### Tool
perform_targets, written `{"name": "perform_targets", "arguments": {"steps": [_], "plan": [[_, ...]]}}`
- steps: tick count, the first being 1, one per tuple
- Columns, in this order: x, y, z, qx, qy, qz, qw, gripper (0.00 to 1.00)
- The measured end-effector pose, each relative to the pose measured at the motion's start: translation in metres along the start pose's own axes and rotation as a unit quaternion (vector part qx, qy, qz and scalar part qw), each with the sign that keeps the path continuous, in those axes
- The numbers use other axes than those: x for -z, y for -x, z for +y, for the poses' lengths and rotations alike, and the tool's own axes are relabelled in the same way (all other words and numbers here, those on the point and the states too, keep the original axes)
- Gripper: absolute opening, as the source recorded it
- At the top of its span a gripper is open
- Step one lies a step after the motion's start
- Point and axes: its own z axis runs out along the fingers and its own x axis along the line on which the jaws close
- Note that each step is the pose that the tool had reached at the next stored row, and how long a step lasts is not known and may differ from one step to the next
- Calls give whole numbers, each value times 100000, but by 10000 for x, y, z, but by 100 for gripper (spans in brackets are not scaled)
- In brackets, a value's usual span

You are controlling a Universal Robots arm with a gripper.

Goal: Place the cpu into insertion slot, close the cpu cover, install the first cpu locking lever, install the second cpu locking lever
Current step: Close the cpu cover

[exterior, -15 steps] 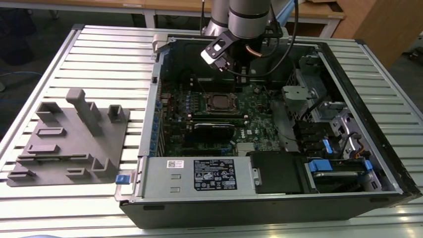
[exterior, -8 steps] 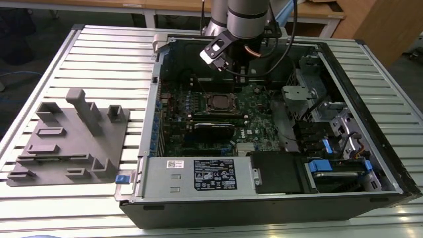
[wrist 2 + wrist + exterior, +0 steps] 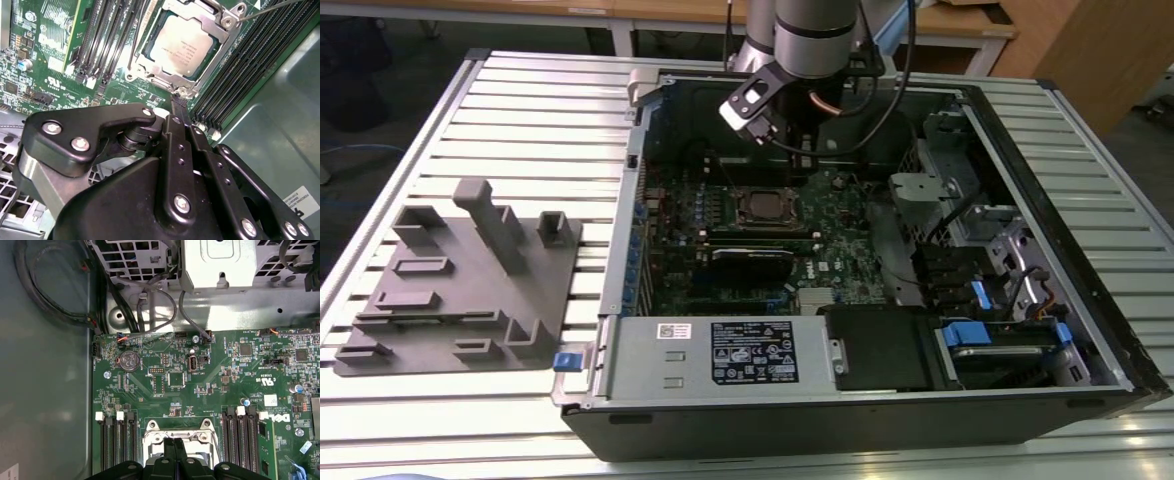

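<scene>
Got the gripper (image 3: 176, 103) up close, squeezed together on nothing, tip just beside the closed cpu cover (image 3: 197, 14), cpu (image 3: 182, 45) sitting under it in the insertion slot (image 3: 156, 80).

An open computer case (image 3: 854, 425) lies on the slatted metal desk (image 3: 520, 110), with a grey fixture (image 3: 460, 290) beside it at the exterior view's left and a labelled power supply (image 3: 667, 360) along its near edge.

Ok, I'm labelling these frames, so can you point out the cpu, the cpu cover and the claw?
cpu (image 3: 182, 47): second wrist view, middle of its silvery top.
cpu cover (image 3: 226, 44): second wrist view, the frame bar beside the chip.
claw (image 3: 176, 101): second wrist view, where its closed fingertips meet.
</scene>
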Motion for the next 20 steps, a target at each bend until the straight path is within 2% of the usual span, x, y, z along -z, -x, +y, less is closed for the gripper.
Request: {"name": "perform_targets", "arguments": {"steps": [8, 15, 20], "plan": [[0, 1, -19, -7, 18, 6, 100000, 11], [-1, 8, -130, 0, 116, 8, 100000, 11], [-11, 10, -152, 9, 106, -8, 100000, 11]]}}
